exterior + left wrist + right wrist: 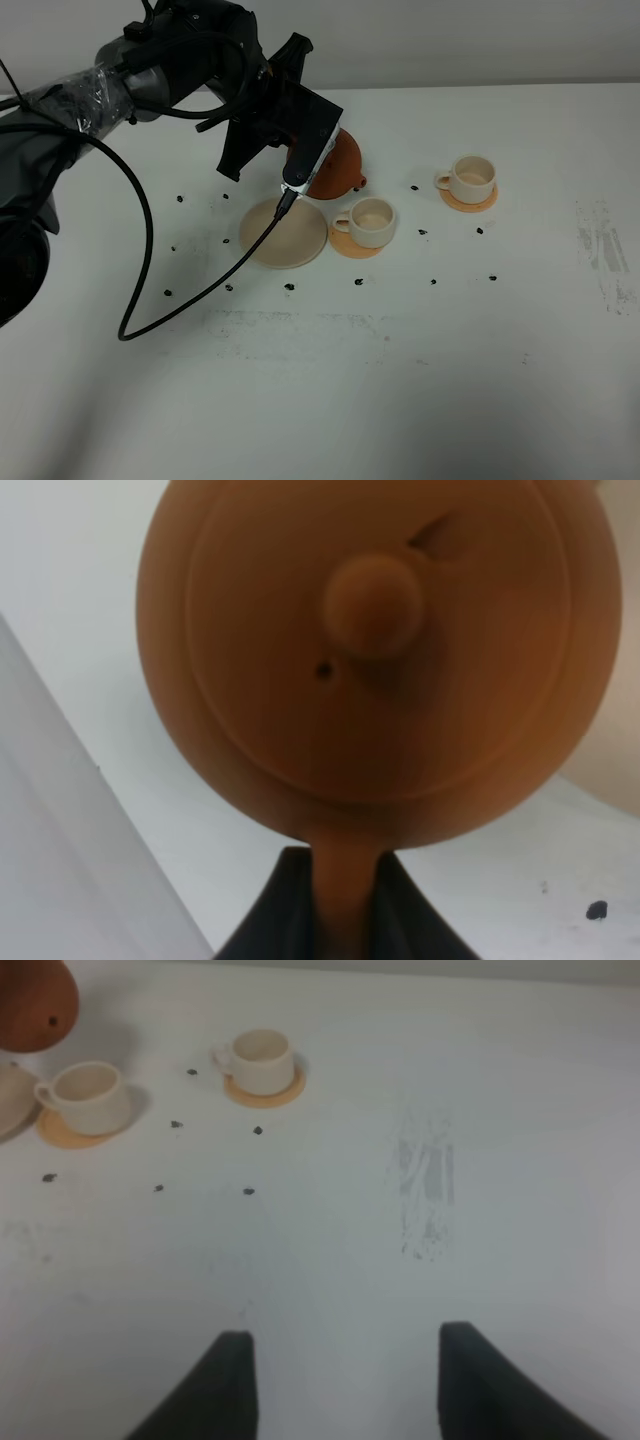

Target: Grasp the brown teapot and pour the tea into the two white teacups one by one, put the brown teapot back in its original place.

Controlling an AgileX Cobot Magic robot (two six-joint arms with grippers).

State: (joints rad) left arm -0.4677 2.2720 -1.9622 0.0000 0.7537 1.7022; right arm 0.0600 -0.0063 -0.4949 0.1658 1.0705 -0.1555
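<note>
Left gripper [345, 905] upper left of frame, pinched on teapot [337, 166] by loop handle. Teapot off saucer [270, 240], tilted, spout low, just up-left of near cup [372, 221] on coaster [352, 248]. Far cup [472, 178] on second coaster [468, 203], right of centre. Right gripper [345, 1380] spread wide above table [400, 380].

Brown teapot [338, 168] is held tilted at the left gripper [308, 158], spout aimed toward 4 o'clock. Beige saucer [268, 245] is seen at its 7 o'clock on the tabletop [420, 380]. Near teacup [371, 220] is placed at the saucer's 3 o'clock, far teacup [472, 178] at 2 o'clock. Each is seated on an orange coaster [352, 249].
</note>
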